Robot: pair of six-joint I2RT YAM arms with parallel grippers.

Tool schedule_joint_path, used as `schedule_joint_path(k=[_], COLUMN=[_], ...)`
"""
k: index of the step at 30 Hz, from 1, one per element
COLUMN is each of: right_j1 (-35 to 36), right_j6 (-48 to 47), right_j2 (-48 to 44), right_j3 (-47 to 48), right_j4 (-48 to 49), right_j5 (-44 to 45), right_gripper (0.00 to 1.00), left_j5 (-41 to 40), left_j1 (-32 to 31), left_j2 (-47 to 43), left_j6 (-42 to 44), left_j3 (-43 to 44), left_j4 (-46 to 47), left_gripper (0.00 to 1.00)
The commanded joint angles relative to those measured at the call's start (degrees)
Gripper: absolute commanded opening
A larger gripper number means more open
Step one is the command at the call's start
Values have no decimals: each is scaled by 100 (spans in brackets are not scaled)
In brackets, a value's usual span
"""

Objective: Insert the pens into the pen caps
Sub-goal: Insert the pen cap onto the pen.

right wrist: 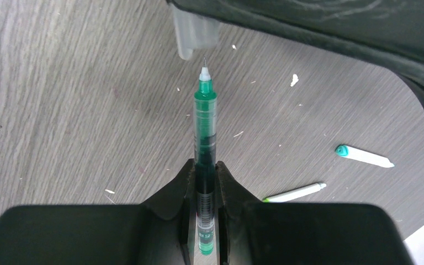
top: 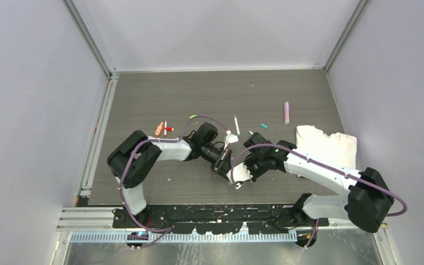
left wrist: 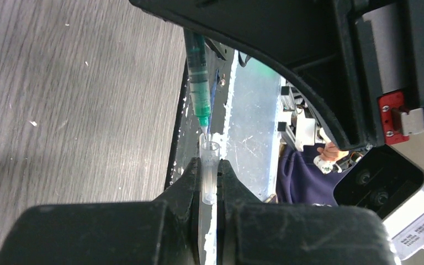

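**Pen tip at the cap's mouth, not yet in**

My left gripper (left wrist: pixel 210 165) is closed narrow on a clear cap (left wrist: pixel 210 152). I pinch it low on its body so that the open mouth stands free of my fingertips and faces the other hand. My right gripper (right wrist: pixel 205 165) is clamped on the green pen (right wrist: pixel 205 118) near its rear end, which leaves most of the barrel and the fine tip sticking out ahead of the jaws. I hold both this way for a reason: each piece needs bare length in front of the fingers, or the jaws would meet before the pen seats.

The two are lifted off the table (top: pixel 199 94), between my arms and toward the near edge, nose to nose. From the left wrist, the tip sits just at the cap's rim, a shade to one side of its centre. From the right wrist, it shows beside the cap's edge rather than inside it. I judge the pen is not in yet, and that it needs a small sideways correction before I push along the barrel's line. An off-centre push could bend the needle tip or twist the cap in my grip.

The rest waits on the table: a white pen with a teal end (right wrist: pixel 364 156) and a thin white pen (right wrist: pixel 295 192) lie near each other. The white cloth (top: pixel 328 144) lies on my right side.
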Motion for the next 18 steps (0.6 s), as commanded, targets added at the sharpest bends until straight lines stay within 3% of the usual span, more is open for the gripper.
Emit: schedule_joint_path(k=[1,18], right_j1=[14,27], right_j6=[93,-48], right_j2=[-107,-92], right_j3=[57,40], right_j4=[218,108], right_j5=[165,-90], right_gripper=[1,1], left_j5=[176,183], left_j1=[16,46], left_j2=[-255,-235], left_j6=[271,272], left_j3=[83,168], left_j4=[-292,-340], left_gripper=[1,1])
